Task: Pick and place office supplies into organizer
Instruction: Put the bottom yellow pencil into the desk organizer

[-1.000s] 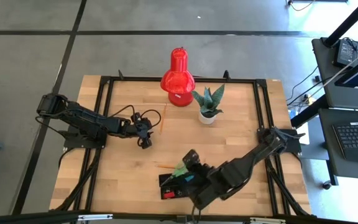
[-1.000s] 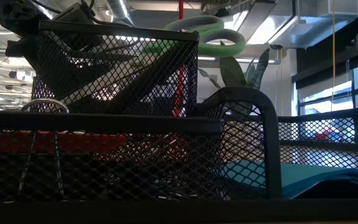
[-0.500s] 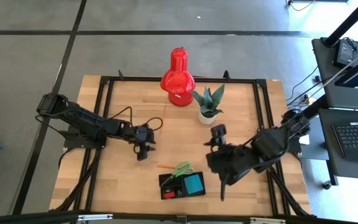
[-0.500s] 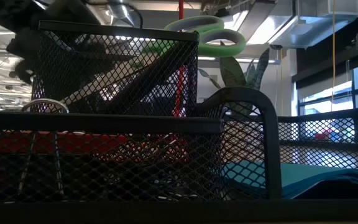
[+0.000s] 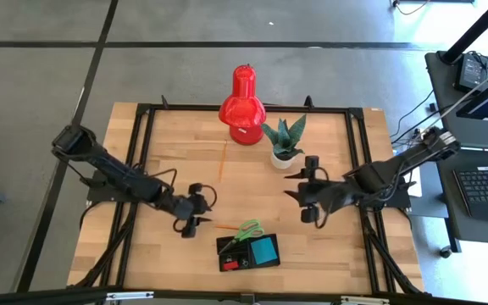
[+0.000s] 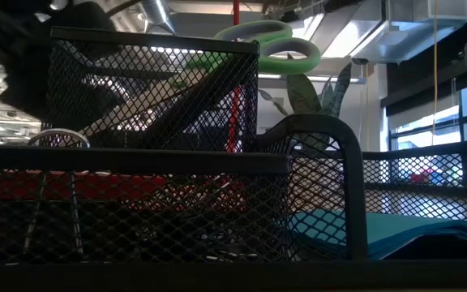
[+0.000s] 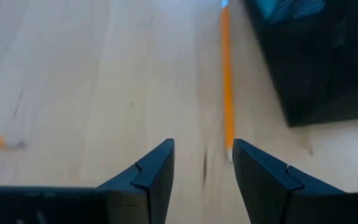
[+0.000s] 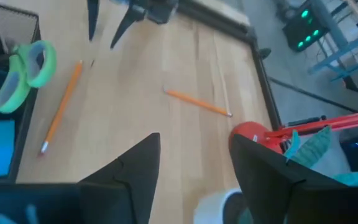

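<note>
the organizer (image 5: 248, 252) sits near the front edge of the wooden counter (image 5: 168, 152). a blue note pad (image 5: 265, 250) lies in one compartment, a small red piece (image 5: 231, 263) shows low in the other, and the green-handled scissors (image 5: 249, 229) stand up from the organizer's back corner; in the low view their handles rise above the mesh wall. one orange pencil (image 5: 225, 226) lies on the counter just beside the organizer's back edge. a second orange pencil (image 5: 223, 161) lies farther back, near the red lamp (image 5: 242, 106) and the potted plant (image 5: 284, 140).

the left pincer (image 5: 188, 222) hangs low over the counter, just beside the nearer pencil's free end, its fingers (image 7: 148, 177) apart and holding nothing; the left wrist view shows the pencil running up just past one fingertip, alongside the organizer's dark wall.

the right pincer (image 5: 305, 212) is above bare counter between the plant and the organizer, well clear of both, fingers (image 8: 129, 168) spread and empty.
</note>
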### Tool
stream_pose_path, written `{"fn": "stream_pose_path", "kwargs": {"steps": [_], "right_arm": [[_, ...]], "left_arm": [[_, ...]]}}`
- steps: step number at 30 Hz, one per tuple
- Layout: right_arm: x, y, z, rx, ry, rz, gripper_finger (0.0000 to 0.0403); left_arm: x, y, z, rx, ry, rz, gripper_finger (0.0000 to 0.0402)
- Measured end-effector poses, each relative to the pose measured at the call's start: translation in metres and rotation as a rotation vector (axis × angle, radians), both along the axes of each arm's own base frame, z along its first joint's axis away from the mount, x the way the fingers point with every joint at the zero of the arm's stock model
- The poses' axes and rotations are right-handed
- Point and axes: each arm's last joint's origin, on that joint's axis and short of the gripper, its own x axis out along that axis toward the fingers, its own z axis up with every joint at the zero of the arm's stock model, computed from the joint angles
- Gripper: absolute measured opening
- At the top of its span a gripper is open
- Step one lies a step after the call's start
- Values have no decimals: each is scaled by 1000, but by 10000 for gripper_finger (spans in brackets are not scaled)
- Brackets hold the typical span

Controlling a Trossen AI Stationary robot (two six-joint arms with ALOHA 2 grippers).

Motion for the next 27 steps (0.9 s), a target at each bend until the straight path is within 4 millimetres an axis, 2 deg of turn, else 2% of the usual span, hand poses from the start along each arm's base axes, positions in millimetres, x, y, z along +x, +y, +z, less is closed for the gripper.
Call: {"fn": "stream_pose_path", "kwargs": {"steps": [7,12,22,27], "right_arm": [[-21,-14,-27,63,-206,52,198],[-28,-19,-38,80,-276,58,198],[-29,-19,-40,83,-285,62,198],[-29,-19,-39,82,-287,63,198]], "left_arm": [[-2,-16,-20,-27,47,74,157],[6,-23,-37,-75,70,42,157],[16,-24,-57,-119,79,98,155],[17,-22,-60,-127,96,95,124]]}}
